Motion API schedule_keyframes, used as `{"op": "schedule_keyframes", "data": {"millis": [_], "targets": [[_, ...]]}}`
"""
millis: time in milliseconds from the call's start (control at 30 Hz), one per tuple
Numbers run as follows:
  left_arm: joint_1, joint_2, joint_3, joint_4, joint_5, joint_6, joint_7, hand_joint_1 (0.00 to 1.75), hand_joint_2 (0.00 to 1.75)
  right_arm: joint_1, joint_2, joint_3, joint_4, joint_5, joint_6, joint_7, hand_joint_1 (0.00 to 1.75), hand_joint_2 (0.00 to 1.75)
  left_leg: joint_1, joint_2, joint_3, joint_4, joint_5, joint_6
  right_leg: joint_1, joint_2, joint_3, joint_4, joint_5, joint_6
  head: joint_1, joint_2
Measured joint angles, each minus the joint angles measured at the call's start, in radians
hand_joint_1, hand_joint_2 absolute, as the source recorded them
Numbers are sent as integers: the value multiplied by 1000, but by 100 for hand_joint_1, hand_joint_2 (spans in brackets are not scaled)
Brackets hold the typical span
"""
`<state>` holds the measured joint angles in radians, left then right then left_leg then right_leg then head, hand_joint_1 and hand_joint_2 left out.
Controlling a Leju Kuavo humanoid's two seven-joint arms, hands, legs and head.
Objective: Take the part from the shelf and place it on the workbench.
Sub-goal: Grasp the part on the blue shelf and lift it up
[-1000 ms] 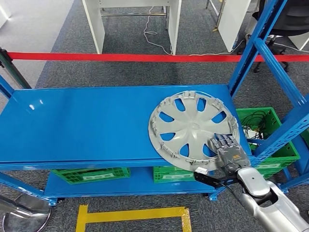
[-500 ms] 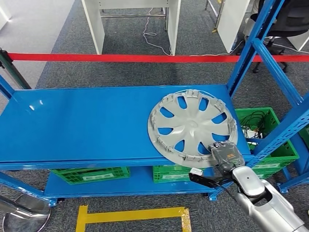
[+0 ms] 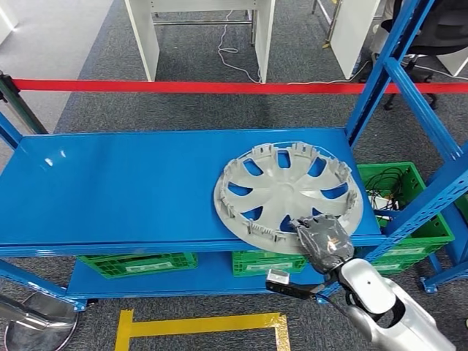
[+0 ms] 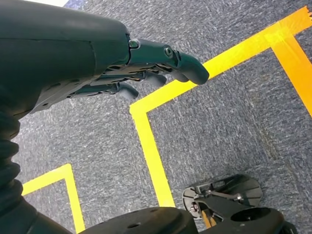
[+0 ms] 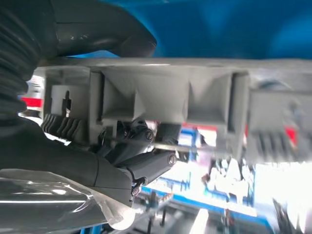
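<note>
A: Gripping the near rim of the part [image 3: 287,191], the right robot hand [image 3: 322,241] holds it on the blue shelf [image 3: 110,190], in the head view; lifting and carrying remain.

B: Left wrist view: the left robot hand [image 4: 121,63] hangs over taped floor, fingers loosely apart, holding nothing.

A: Right wrist view: thumb over, fingers [image 5: 147,161] under the rim.

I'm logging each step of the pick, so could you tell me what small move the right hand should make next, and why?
Probably lift the hubcap slightly and draw it off the shelf: the right hand grips its near rim, which overhangs the shelf's front edge.
</note>
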<state>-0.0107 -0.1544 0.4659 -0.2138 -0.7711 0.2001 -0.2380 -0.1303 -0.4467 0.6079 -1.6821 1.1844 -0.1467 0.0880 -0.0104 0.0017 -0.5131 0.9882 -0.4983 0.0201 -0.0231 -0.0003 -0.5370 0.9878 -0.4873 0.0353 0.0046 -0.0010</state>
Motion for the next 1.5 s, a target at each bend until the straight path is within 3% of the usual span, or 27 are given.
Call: {"op": "schedule_keyframes", "data": {"millis": [233, 833, 933, 1167, 1333, 1500], "targets": [[0, -3, 53, 0, 70, -67, -22, 0, 175, 64, 1, 19, -132, -79, -186, -82, 175, 175, 0, 0, -2, 0, 0, 0, 0, 0, -1, 0, 0, 0, 0, 0], [-1, -5, 100, 0, 85, -73, -30, 0, 175, 98, 6, 30, -197, -117, -211, -111, 175, 175, 0, 0, -2, 0, 0, 0, 0, 0, -2, 0, 0, 0, 0, 0], [0, -4, 112, 0, 104, -78, -33, 0, 175, 111, 27, 28, -205, -235, -264, -197, 175, 175, 0, 0, -2, 0, 0, 0, 0, 0, -2, 0, 0, 0, 0, 0], [0, -2, 152, 0, 116, -72, -37, 0, 175, 178, 87, 24, -283, -675, -309, -520, 175, 175, 0, 0, -3, 0, 0, 0, 0, 0, -3, 0, 0, 0, 0, 0], [1, -6, 166, 0, 103, -57, -53, 0, 175, 234, 164, -22, -333, -1012, -177, -698, 175, 175, 0, 0, -3, 0, 0, 0, 0, 0, -3, 0, 0, 0, 0, 0], [4, -21, 174, 0, 94, -43, -65, 0, 175, 271, 241, -83, -352, -1072, -80, -744, 175, 175, 0, 0, -3, 0, 0, 0, 0, 0, -3, 0, 0, 0, 0, 0]]}}
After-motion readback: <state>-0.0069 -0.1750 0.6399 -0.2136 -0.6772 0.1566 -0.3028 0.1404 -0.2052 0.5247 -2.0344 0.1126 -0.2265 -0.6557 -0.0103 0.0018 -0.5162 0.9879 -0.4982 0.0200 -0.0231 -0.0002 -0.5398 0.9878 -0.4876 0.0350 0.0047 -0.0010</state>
